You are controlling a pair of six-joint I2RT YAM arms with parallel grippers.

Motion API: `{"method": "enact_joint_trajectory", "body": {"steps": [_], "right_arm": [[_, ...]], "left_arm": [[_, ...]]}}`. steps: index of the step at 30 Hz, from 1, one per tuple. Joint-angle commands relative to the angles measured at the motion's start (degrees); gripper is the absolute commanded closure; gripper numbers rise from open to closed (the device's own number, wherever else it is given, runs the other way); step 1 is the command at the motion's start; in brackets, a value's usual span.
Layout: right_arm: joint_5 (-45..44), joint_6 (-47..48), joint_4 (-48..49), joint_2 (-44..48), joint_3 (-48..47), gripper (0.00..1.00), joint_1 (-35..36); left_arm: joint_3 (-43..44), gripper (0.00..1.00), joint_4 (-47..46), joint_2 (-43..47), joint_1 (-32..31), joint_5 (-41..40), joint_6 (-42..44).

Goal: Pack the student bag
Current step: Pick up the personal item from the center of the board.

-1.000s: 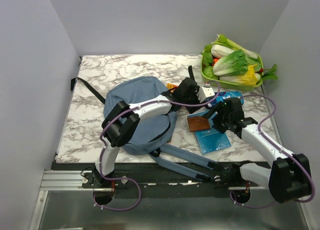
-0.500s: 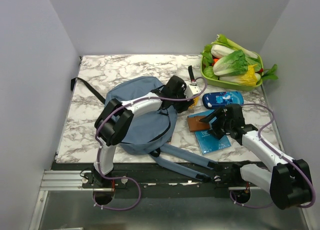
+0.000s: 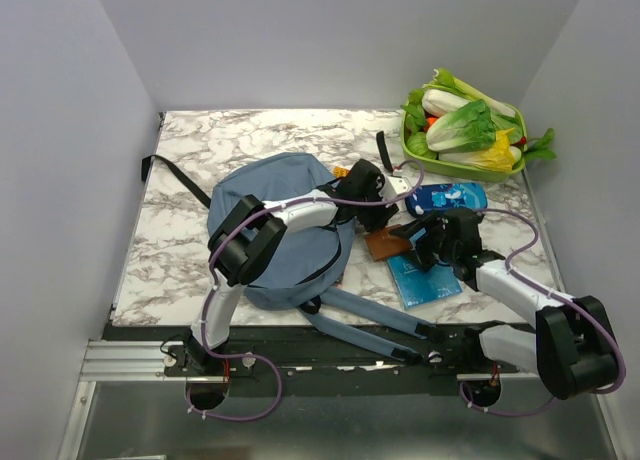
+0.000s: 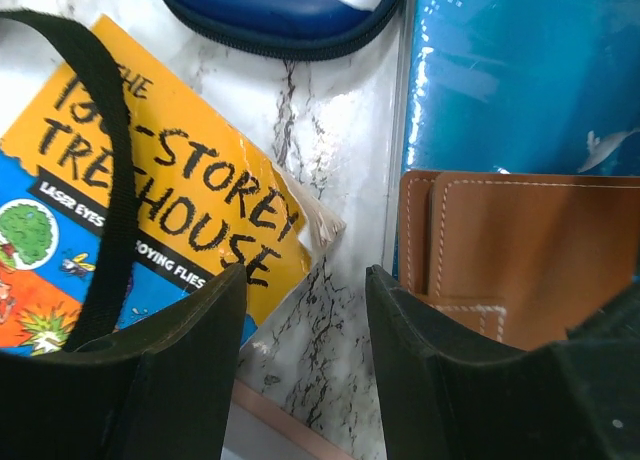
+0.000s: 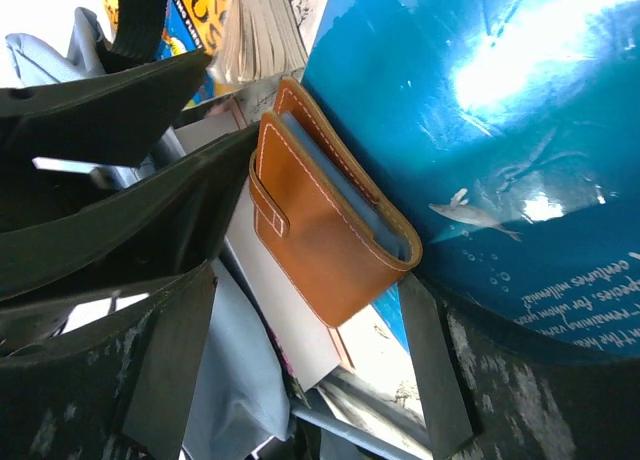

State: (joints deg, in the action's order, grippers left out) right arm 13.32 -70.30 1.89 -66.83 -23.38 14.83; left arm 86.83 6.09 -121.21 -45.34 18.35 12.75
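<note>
The dusty-blue student bag lies flat at the table's middle left, straps trailing toward the near edge; its fabric also shows in the right wrist view. My left gripper is open and empty, low over the marble between an orange storybook and a brown leather wallet. My right gripper is open, its fingers standing either side of the wallet's lower end. The wallet rests partly on a teal book at the bag's right edge.
A dark blue pencil case lies behind the wallet. A green tray of leafy vegetables stands at the back right. A black strap crosses the storybook. Grey walls close in the left, back and right.
My left gripper swung left over the bag's edge, then came back right and down beside the wallet. My right gripper moved left up to the wallet, which shifted slightly left.
</note>
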Motion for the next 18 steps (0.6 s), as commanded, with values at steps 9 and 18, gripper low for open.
{"method": "enact_joint_trajectory", "body": {"steps": [9, 18], "right_arm": [[-5.7, -0.6, -1.7, -5.5, 2.5, 0.22, 2.7], [-8.2, 1.7, 0.5, -8.2, -0.1, 0.63, 4.6]], "left_arm": [[-2.4, 0.41, -0.2, -1.4, -0.4, 0.2, -2.6], [0.0, 0.41, 3.7, 1.0, 0.0, 1.6, -4.6]]}}
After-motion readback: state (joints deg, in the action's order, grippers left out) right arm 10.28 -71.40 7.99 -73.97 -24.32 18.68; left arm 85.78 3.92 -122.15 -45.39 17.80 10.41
